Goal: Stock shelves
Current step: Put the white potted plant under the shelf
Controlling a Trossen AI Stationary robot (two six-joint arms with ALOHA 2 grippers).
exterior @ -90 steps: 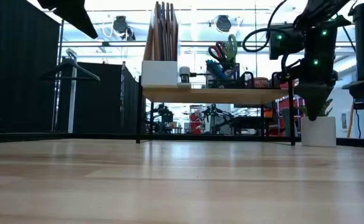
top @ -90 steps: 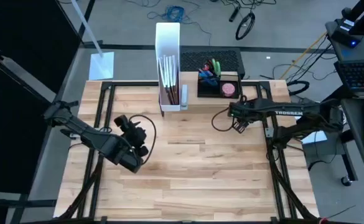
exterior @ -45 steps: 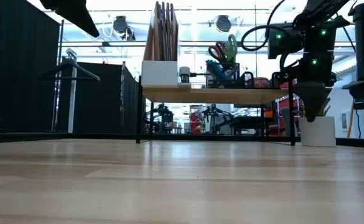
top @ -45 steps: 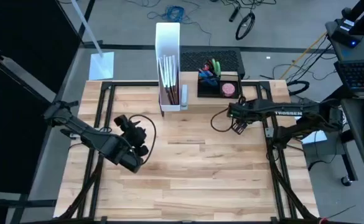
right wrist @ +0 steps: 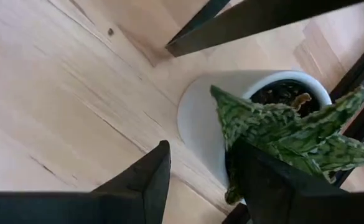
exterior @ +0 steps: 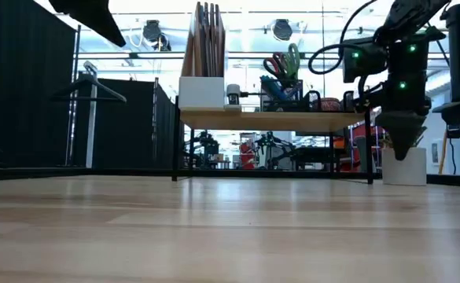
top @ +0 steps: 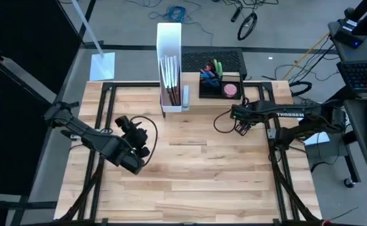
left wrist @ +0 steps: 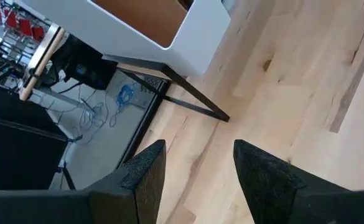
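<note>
The shelves (exterior: 273,119), a low light-wood riser on thin black legs, stand at the table's far edge (top: 199,105). A small green plant (right wrist: 275,124) in a white pot (right wrist: 200,118) stands on the table by the riser's right leg (exterior: 406,167). My right gripper (right wrist: 197,155) is open and points down just above and in front of the pot (exterior: 402,151), (top: 239,125). My left gripper (top: 139,135) hangs open over the table's left half (left wrist: 197,155), with nothing between its fingers.
A tall white file box (top: 169,63) with boards in it and a black organizer (top: 219,85) holding scissors and small items stand on the riser's top. The riser's black leg (left wrist: 194,99) is ahead of my left gripper. Bare wood lies across the table's near half (top: 196,182).
My right gripper has shifted slightly toward the table's right edge and a little lower, closer to the pot. It stays open.
</note>
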